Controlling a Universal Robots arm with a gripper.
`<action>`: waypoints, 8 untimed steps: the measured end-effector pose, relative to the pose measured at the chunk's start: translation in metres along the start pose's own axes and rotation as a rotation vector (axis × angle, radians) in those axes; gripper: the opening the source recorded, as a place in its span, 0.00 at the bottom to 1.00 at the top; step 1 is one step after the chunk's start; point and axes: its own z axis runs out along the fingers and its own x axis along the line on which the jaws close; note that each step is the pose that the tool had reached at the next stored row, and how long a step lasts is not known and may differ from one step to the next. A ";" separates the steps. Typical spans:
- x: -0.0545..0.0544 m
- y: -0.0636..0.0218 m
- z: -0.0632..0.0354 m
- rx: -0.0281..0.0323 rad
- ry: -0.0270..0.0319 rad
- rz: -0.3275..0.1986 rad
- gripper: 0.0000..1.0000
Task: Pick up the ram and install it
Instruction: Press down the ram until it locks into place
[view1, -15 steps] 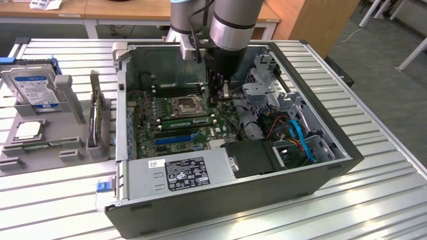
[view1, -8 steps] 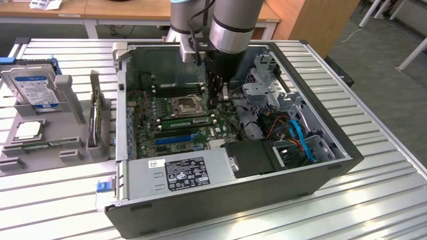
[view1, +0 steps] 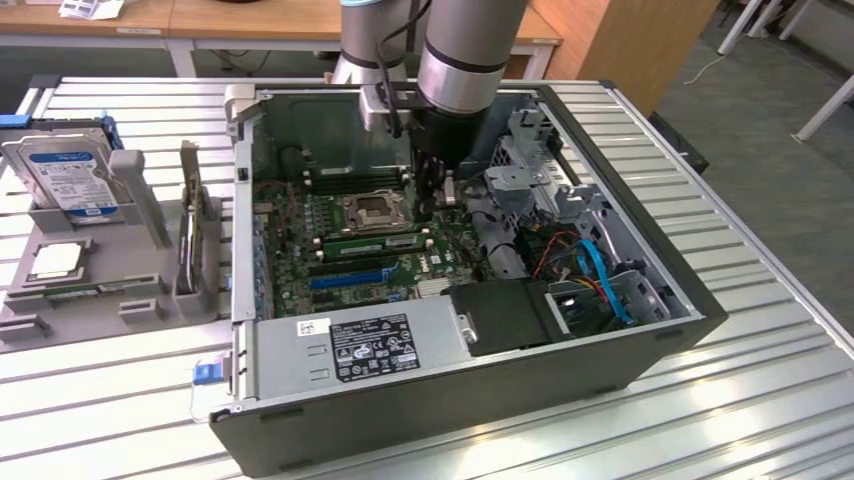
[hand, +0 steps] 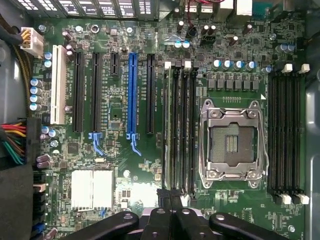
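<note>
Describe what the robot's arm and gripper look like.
The arm is a thick silver-grey tube with a black ring at the joint and a black cable running down beside it. The gripper is black, with rounded link bars joined by shiny round pins and slim black jaws.

The computer case (view1: 534, 400) lies open on top, so the way in is straight down. The arm (view1: 461, 60) fills the middle of that opening, its gripper (hand: 170, 196) pinched shut low over the board beside the memory slots (hand: 180, 130). Toward the exterior view's right, a metal drive cage (view1: 534, 180) and a tangle of blue and orange cables (view1: 607, 280) crowd close. The power supply (view1: 360, 345) blocks the end nearest the exterior camera. Over the processor socket (hand: 232, 145) and the card slots (hand: 112, 95) the board lies flat, with open room above.
</note>
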 end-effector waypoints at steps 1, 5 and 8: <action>0.000 0.0000 0.0009 0.0000 -0.0001 0.000 0.10; 0.000 -0.0001 0.0043 0.0000 0.0000 0.000 0.10; 0.000 -0.0002 0.0068 0.0000 -0.0001 0.000 0.10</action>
